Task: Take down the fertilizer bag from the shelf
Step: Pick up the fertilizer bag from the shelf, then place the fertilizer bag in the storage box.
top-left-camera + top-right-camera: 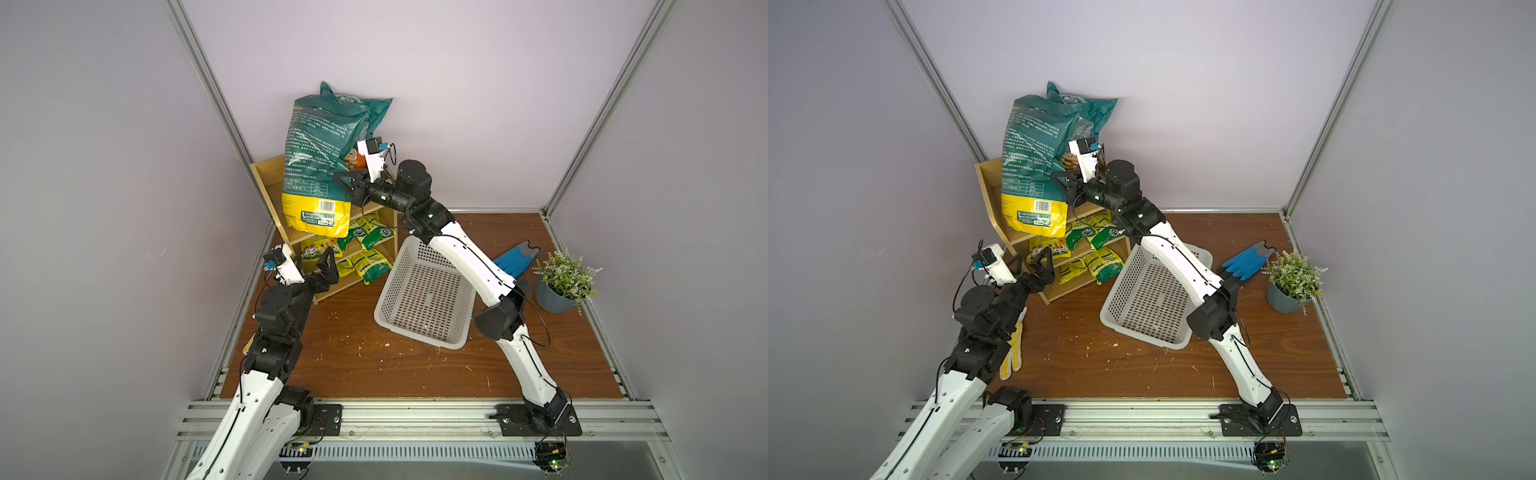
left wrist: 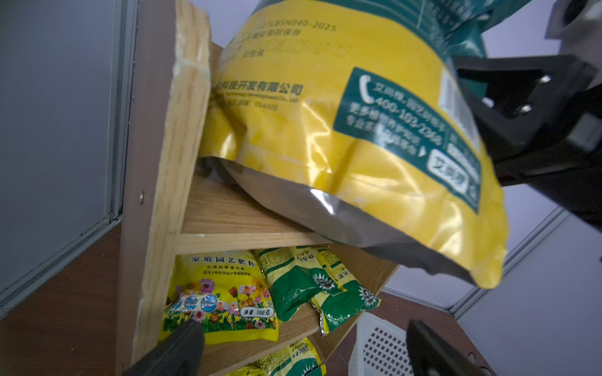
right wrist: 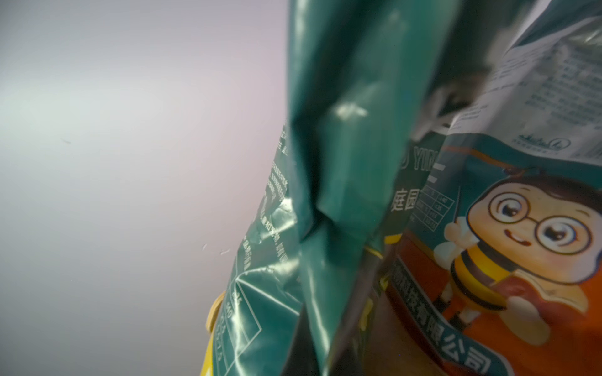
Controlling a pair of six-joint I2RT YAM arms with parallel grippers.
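Our right claw (image 1: 348,185) is pressed together on a teal side fold of the large teal-and-yellow foil fertilizer bag (image 1: 316,166), roughly halfway up it. In the right wrist view that fold runs from top to bottom down the middle. The bag stands tilted on the top tier of the light-wood three-tier shelf (image 1: 266,178), and its yellow bottom corner already hangs over the front edge. What looks like a second teal bag (image 1: 376,110) stands behind it.

Our left claw (image 1: 328,269) hangs spread wide lower down, touching nothing. It is in front of the lower tiers, which hold small yellow and green packets (image 1: 370,232).

We judge the grasp made and little more, since the bag's weight is on the shelf. Drawing it off the edge, perhaps with the left claw under its bottom, and lowering it are all left to do. The white perforated plastic basket (image 1: 424,299) sits just beside the shelf.
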